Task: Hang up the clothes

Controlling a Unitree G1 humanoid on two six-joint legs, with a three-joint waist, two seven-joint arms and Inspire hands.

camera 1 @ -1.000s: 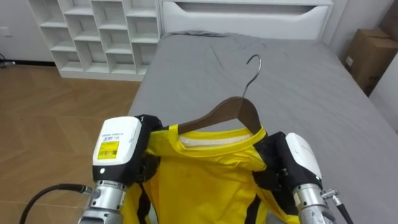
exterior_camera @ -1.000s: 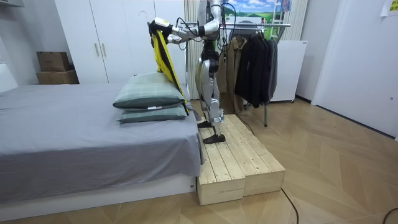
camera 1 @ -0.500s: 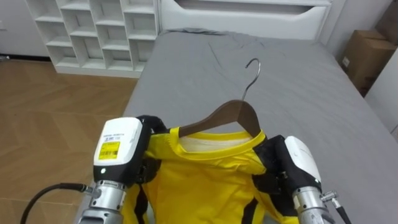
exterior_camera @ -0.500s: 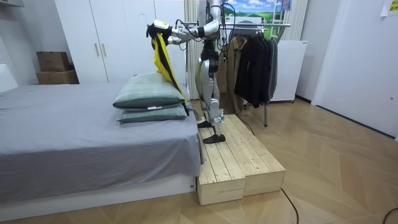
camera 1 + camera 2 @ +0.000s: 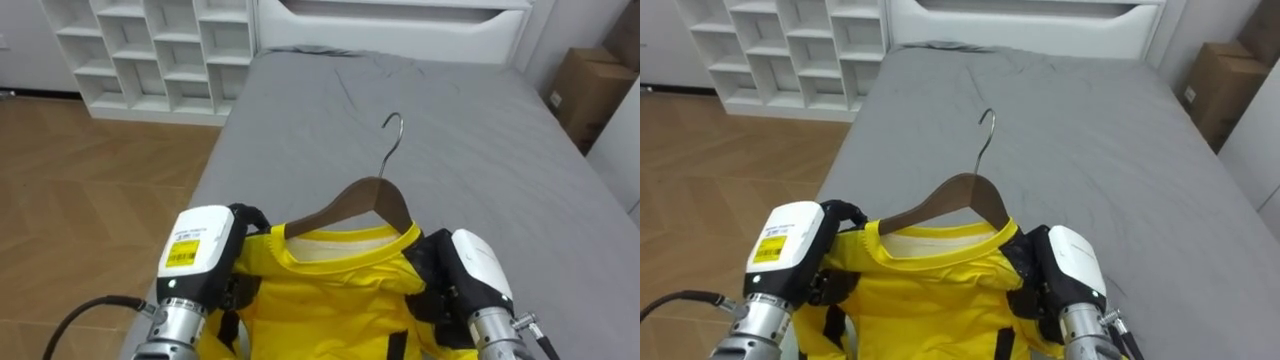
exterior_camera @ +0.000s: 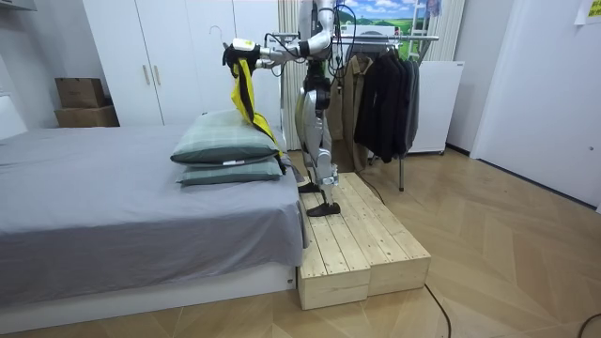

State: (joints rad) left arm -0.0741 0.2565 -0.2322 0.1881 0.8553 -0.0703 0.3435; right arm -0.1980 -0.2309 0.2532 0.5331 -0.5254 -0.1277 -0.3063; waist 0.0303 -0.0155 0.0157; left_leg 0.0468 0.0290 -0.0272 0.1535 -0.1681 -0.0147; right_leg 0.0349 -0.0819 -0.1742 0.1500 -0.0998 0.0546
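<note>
1. The yellow shirt [image 5: 330,300] sits on the wooden hanger [image 5: 372,195], held up before the robot's chest between both hands, out over the near side of the grey bed [image 5: 480,130]; in the room view it drapes down toward the stacked pillows [image 6: 223,150], and I cannot tell whether the hem touches them.
2. The hanger's long axis runs straight across from one hand to the other; its metal hook [image 5: 393,125] rises and leans away from me, toward the bed.
3. The clothes rail [image 6: 394,38] with its dark coats [image 6: 385,94] stands behind the robot, on the far side of the wooden platform [image 6: 362,244] from the bed; so I judge the hook faces away from where it must go, and a turn of the body comes before any reach.
4. My left hand [image 5: 200,262] is at the shirt's left shoulder, dark fingers curled over the cloth and clamped on it; whether they also catch the hanger's arm underneath I cannot tell.
5. My right hand [image 5: 468,272] mirrors it at the other shoulder, fingers closed into the yellow cloth.
6. My right hand is nearer the hook, but both must carry it round level, or the shirt could slide off one end.
</note>
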